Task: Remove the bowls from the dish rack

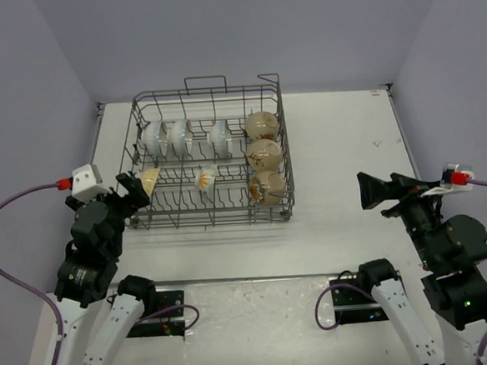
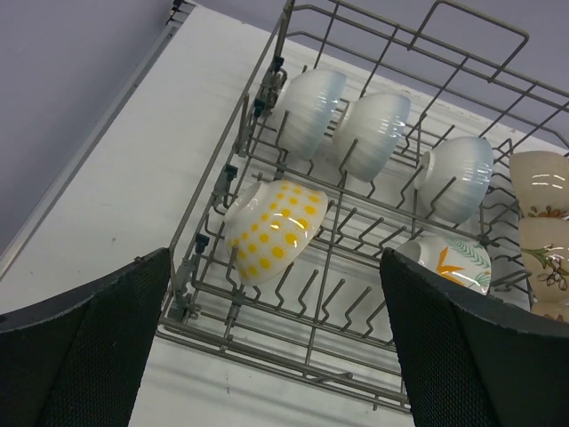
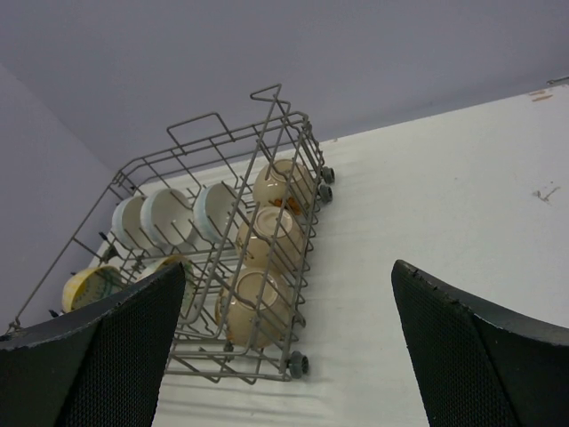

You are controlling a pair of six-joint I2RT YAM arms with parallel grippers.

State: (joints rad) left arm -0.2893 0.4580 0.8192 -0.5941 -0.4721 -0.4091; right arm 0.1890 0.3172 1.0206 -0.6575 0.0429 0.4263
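Pale lilac walls (image 1: 241,32) close in a smooth white bench (image 1: 349,142), seen from above. Toward the back of it sits the dish rack (image 1: 212,215), a large rectangular basket of thin grey metal wire with rows of upright tines and loop handles rising from its rim. Eight small round ceramic bowls stand tipped on edge between the tines.

Three glossy white bowls (image 1: 181,135) with finely ribbed sides fill the far row. Three tan bowls (image 1: 263,154) line the right-hand side, one behind another. In the near row, a yellow-dotted bowl (image 1: 150,180) leans at the rack's left end, its white glaze covered in round yellow spots. A leaf-patterned bowl (image 1: 205,179) sits near the middle, white with green and orange marks.

The left tool (image 1: 133,193) is at the rack's near left corner, just beside the yellow-dotted bowl. Its jaws are spread wide and hold nothing. In its wrist view the two black, mesh-textured fingers (image 2: 89,356) frame that bowl from either side – whether they touch the wire cannot be told.

The right tool (image 1: 369,190) hangs over bare bench, well apart from the rack's right side. Its dark textured fingers (image 3: 480,356) are also spread wide, with nothing between them
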